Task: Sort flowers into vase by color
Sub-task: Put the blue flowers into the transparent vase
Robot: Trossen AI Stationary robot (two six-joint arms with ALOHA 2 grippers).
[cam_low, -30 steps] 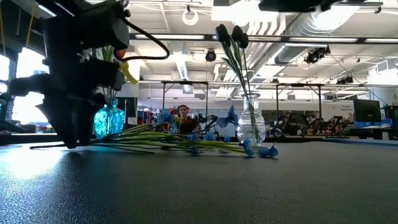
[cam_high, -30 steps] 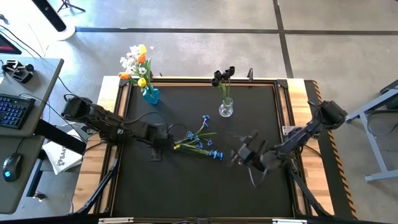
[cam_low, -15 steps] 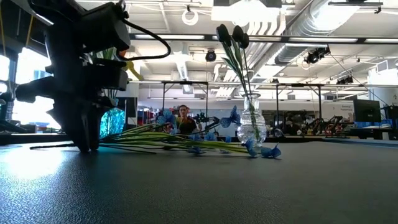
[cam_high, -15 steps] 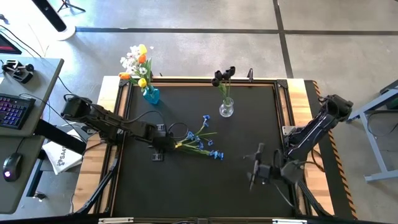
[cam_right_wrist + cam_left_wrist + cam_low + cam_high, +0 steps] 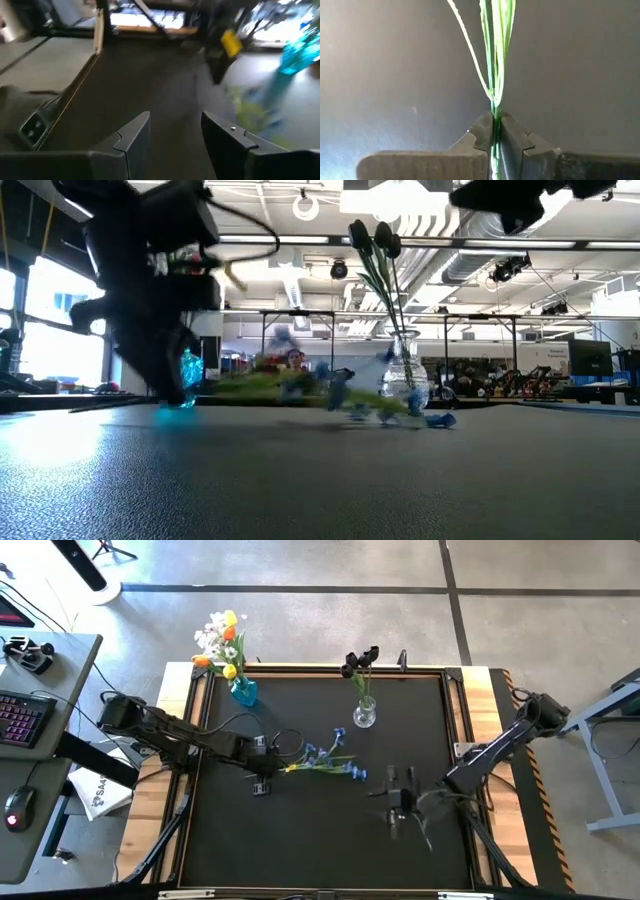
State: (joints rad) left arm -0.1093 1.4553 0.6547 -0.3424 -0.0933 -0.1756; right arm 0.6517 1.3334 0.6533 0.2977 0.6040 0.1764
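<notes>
A bunch of blue flowers [image 5: 330, 758] with green stems lies mid-table, blossoms toward the right. My left gripper [image 5: 270, 772] is shut on its stem end. A blue vase [image 5: 243, 692] at the far left holds white, orange and yellow flowers [image 5: 222, 640]. A clear vase [image 5: 364, 715] at the far middle holds dark tulips [image 5: 358, 660]. My right gripper [image 5: 400, 805] hovers open at the near right, apart from the flowers, with nothing between its fingers [image 5: 132, 137]. My left gripper pinches several thin green stems [image 5: 495, 112] between its two fingers, near the stems' cut end. The fingers come from the table's left and lie along the stems. The stem end [image 5: 250, 385] is raised off the mat; the blossom end [image 5: 435, 420] stays low by it.
The black mat has a raised wooden frame [image 5: 200, 720] around it. A desk with a keyboard [image 5: 25, 720] stands off the table's left. The near half of the mat [image 5: 320, 840] holds no objects.
My left gripper has shut on the stem end of the blue flowers and moved a little toward the table's right, raising it; the bunch has swung, with its blossom end going toward the far edge. My right gripper has drawn back toward the near right and turned.
</notes>
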